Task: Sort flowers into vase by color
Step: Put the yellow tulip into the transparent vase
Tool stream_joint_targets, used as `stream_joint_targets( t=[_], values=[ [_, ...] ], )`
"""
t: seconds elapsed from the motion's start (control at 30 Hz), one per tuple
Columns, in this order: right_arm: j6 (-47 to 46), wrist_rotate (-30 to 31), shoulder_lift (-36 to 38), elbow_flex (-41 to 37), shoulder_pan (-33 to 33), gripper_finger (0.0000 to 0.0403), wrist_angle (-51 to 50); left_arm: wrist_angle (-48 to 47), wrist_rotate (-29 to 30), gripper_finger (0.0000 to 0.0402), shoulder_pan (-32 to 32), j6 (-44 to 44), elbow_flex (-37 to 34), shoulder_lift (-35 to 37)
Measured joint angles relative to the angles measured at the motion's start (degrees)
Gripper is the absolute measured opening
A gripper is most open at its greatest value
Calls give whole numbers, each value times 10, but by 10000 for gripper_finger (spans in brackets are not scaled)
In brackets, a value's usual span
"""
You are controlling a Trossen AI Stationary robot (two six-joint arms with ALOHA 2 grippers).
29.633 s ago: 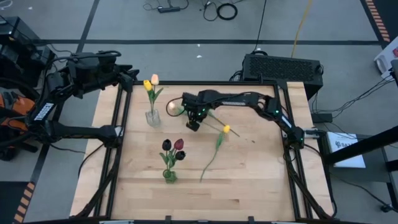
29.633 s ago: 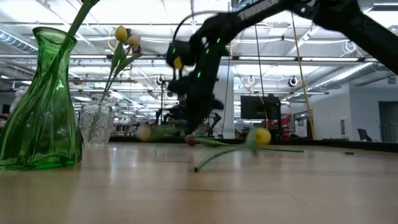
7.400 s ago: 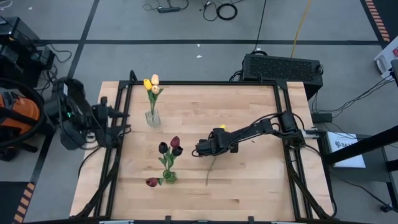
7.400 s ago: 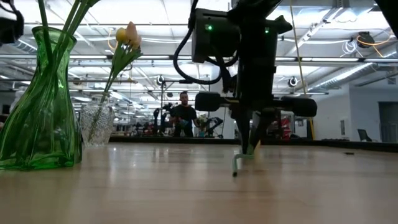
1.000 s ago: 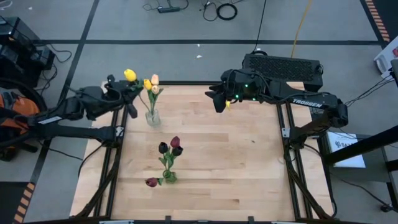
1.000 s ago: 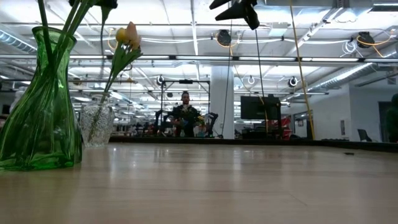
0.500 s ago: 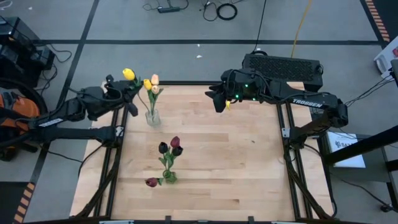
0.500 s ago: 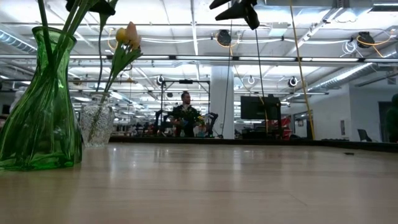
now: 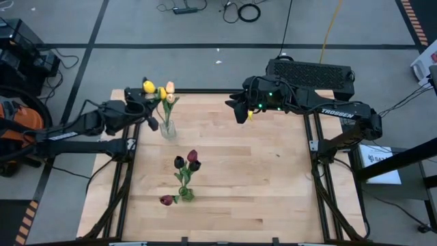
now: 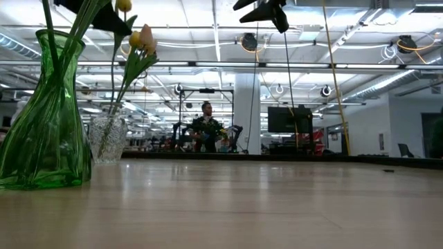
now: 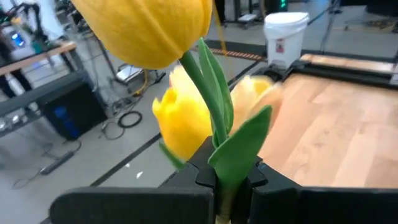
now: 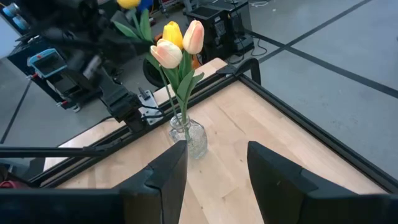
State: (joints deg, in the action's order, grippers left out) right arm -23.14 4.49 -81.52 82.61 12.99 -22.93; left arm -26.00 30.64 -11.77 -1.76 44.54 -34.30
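Observation:
My left gripper (image 9: 150,117) is shut on a yellow tulip (image 9: 148,86) at the table's far left, just left of the clear vase (image 9: 167,128). That vase holds a yellow and two cream tulips (image 12: 177,43). In the left wrist view the held tulip's head (image 11: 149,25) stands above the shut fingers. A green vase (image 9: 186,193) near the table's middle holds dark red tulips (image 9: 193,157). My right gripper (image 9: 237,115) hangs open over the far edge, with nothing between its fingers (image 12: 161,180). My left gripper pinches the yellow tulip's stem (image 11: 219,165) between its two fingers, below the head where the leaves branch off. The fingers come roughly level from the table's left and lie across the stem. The tulip has its stem down in the clear vase and stands upright, head up above the fingers.
One dark red head (image 9: 166,200) droops low beside the green vase. A black frame (image 9: 218,91) runs around the wooden table top. Bare wood lies at the table's middle and right. In the low view a person (image 10: 206,128) sits far behind the table.
My left gripper has moved toward the table's right, closer to the clear vase, carrying the yellow tulip upright and now shut on its stem.

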Motion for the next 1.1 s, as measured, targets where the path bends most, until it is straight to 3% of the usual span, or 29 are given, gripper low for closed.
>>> stream_joint_targets(
  t=[0.5,1.1],
  values=[
    [0,0,0,0,0,160,0,3,61,15,0,86,-97,22],
    [0,0,0,0,0,160,17,4,69,34,0,89,-104,18]
  ],
)
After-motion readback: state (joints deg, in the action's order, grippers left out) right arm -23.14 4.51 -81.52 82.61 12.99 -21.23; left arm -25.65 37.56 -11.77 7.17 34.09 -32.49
